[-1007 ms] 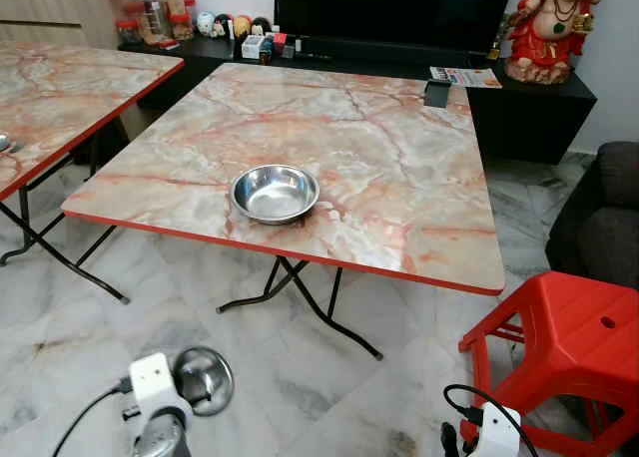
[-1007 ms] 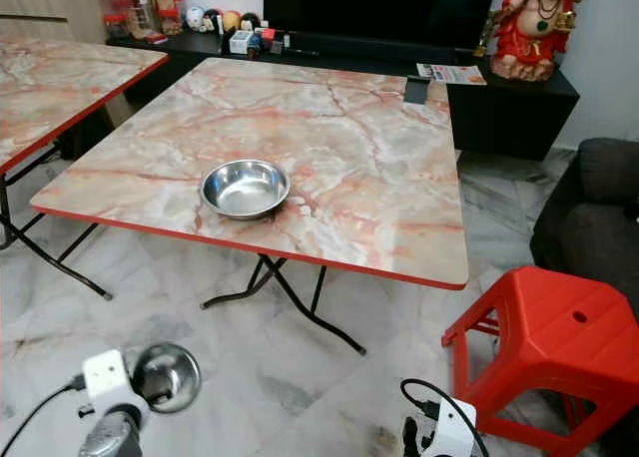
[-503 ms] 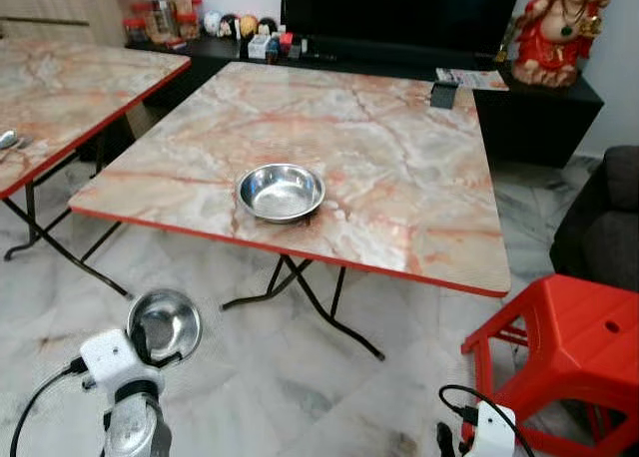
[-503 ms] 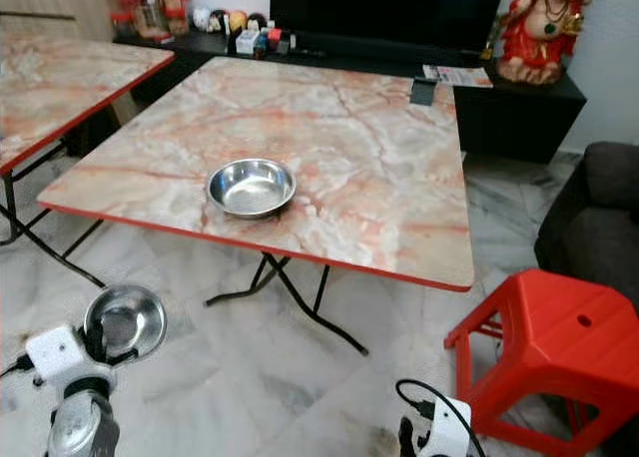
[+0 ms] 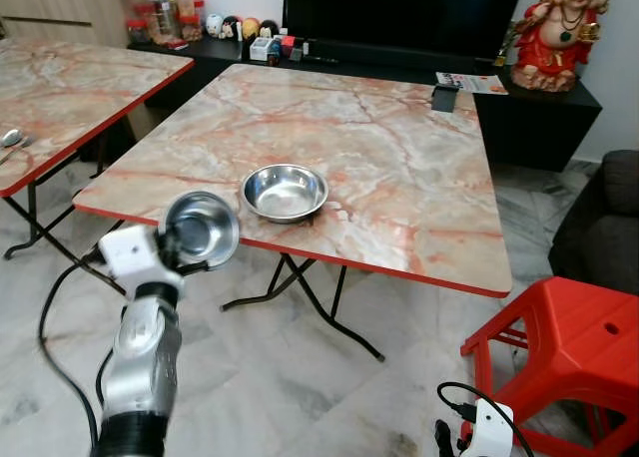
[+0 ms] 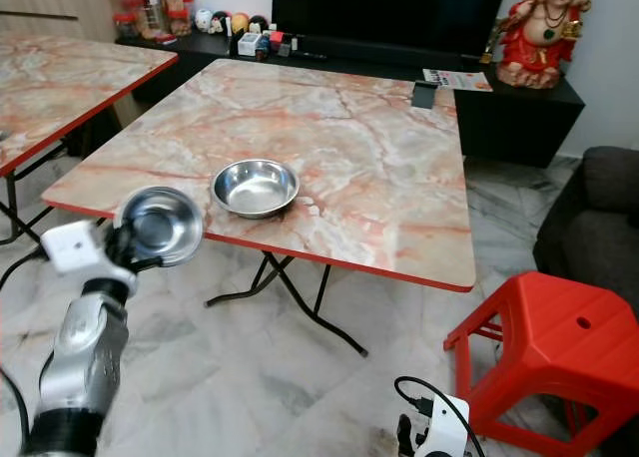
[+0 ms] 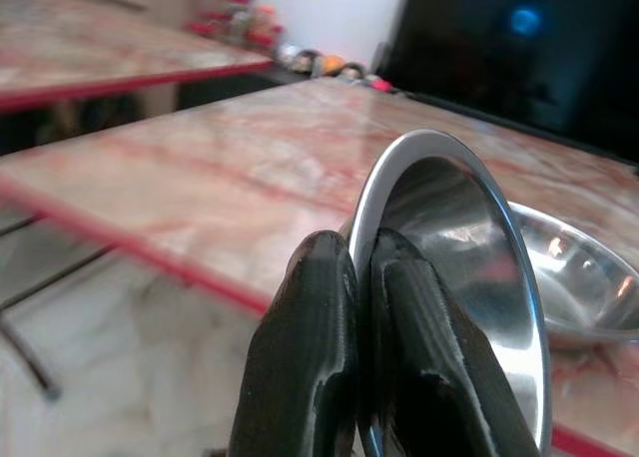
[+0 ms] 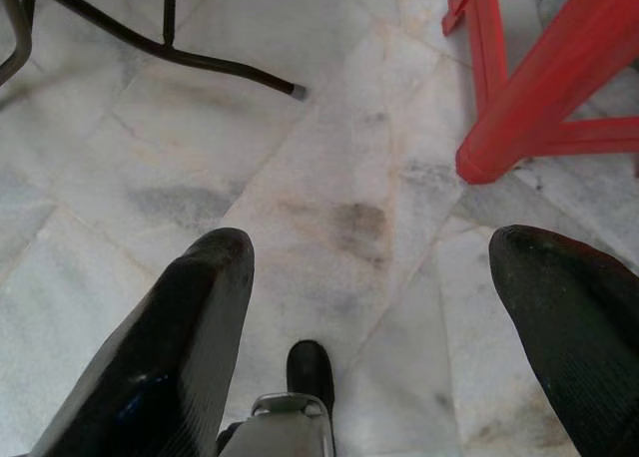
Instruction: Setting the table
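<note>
Left claw (image 7: 349, 307) pinches steel bowl (image 5: 201, 228) (rim).

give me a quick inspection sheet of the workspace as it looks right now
surface: marble-pattern table with red edging, on folding black legs.
job's things: steel bowl sits on the table near its front edge; second steel bowl held tilted at that edge.
clutter: small dark object at the far table edge.
grippers: left gripper jaws shut on the second steel bowl's rim; right gripper jaws open, low over the floor.
cables: black cable loops by the left arm.
surroundings: red stool, second table, red figurine, marble floor.
</note>
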